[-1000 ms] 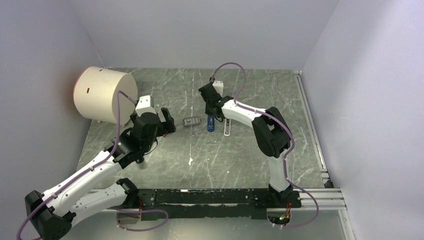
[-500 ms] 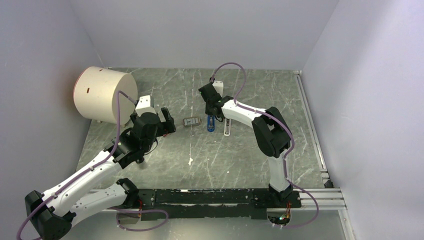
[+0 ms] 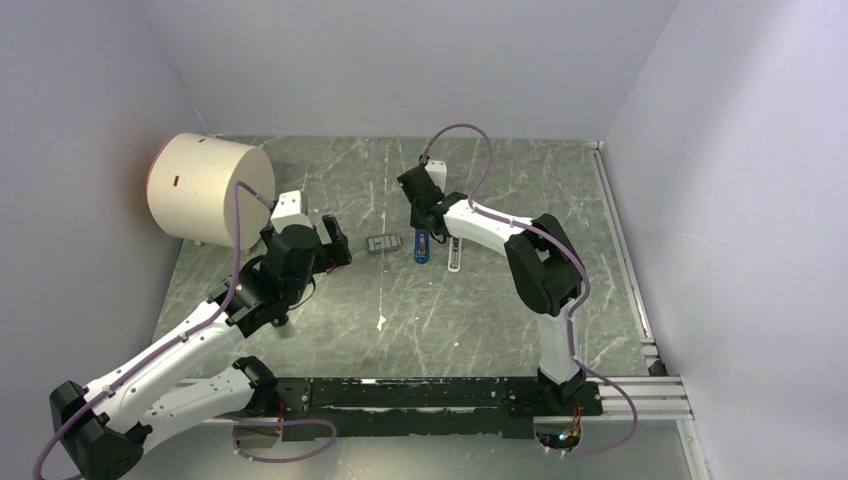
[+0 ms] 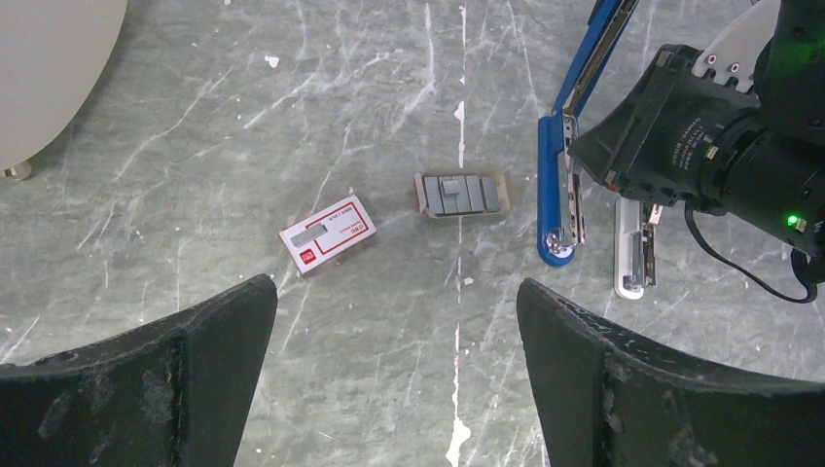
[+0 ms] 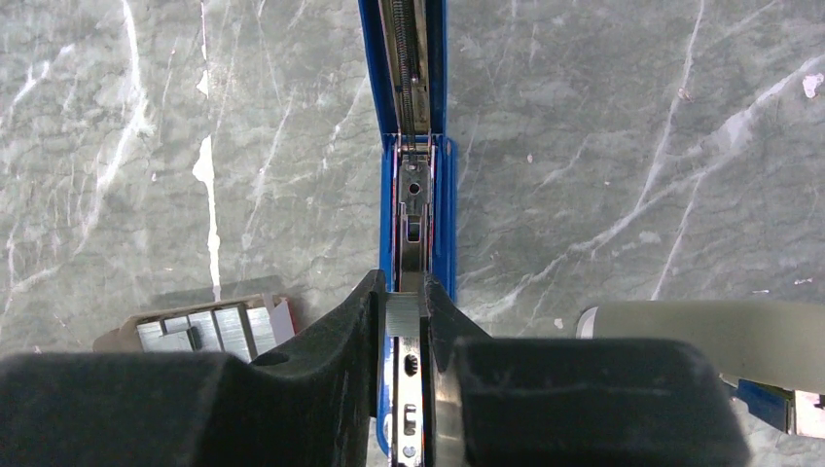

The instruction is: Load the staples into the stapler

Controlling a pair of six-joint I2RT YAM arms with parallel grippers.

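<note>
step in hand, as judged: putting a staple strip into the open stapler's channel; the strip was still between the right fingers; loading under way.

the stapler lay near the middle of the bench, hinged open, one blue half flat on the marble, the other swung away toward the far edge.

right gripper (image 5: 407, 302): fingers closed on a grey staple strip, over the middle of the stapler's metal rail; arm stretched from the near edge across the bench, wrist bent downward over the stapler.

left gripper (image 4: 394, 292): jaws spread wide, pinching nothing; it hung above the bench on the left side, forearm angled up from the near-left corner, camera looking down on the supplies.

staple tray (image 4: 462, 193) sat open just left of the stapler, apart from it; red-and-white box sleeve (image 4: 328, 233) further left; off-white bar (image 4: 632, 258) just right of the stapler.

next move, judged: the right gripper must seat the strip it holds in the rail and let go; a thin, brittle strip calls for a light grip and exact alignment.
</note>
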